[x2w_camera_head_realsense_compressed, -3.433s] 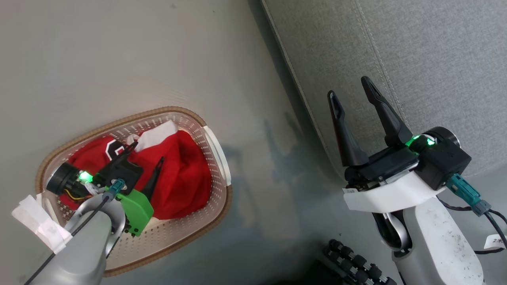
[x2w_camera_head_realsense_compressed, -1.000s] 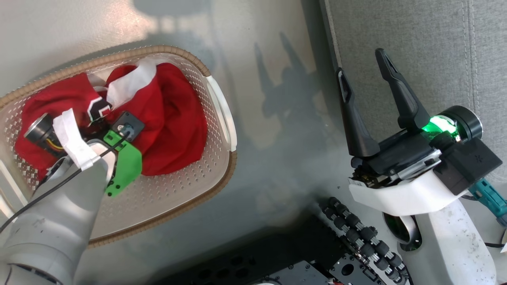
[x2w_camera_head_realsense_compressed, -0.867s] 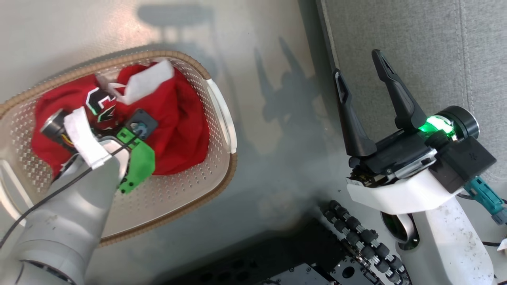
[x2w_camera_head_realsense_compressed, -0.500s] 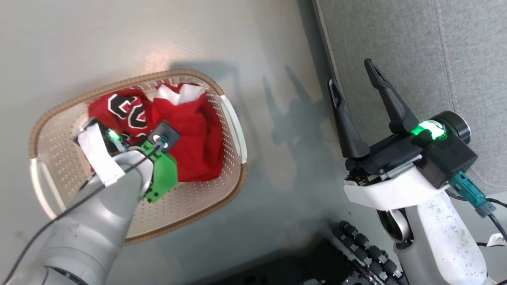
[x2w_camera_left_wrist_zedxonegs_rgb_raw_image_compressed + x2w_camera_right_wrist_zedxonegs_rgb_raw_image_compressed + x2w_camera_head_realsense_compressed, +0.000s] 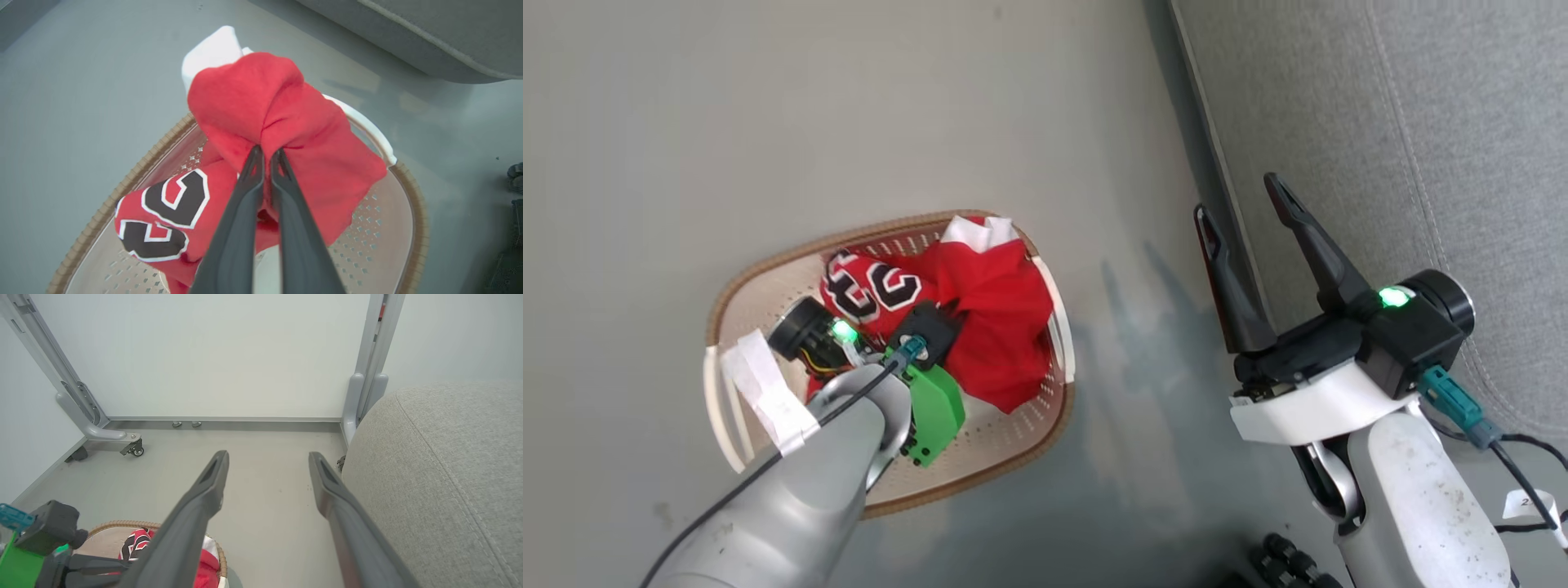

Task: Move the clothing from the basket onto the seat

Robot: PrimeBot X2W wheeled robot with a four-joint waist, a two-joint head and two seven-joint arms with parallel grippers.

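Change: my left gripper [image 5: 267, 153], spread over clothing [image 5: 286, 118] few seconds ago, now clenched on red fold. Clothing no longer lies flat: bunch raised above basket [image 5: 414, 212] rim, numbered part hanging lower, over basket interior. Meaning, by my judgement: grasp done, lift begun, carry to seat [image 5: 1421, 122] remains. My right gripper [image 5: 1235, 196] spread wide, holding nothing, poised beside seat edge, as before.
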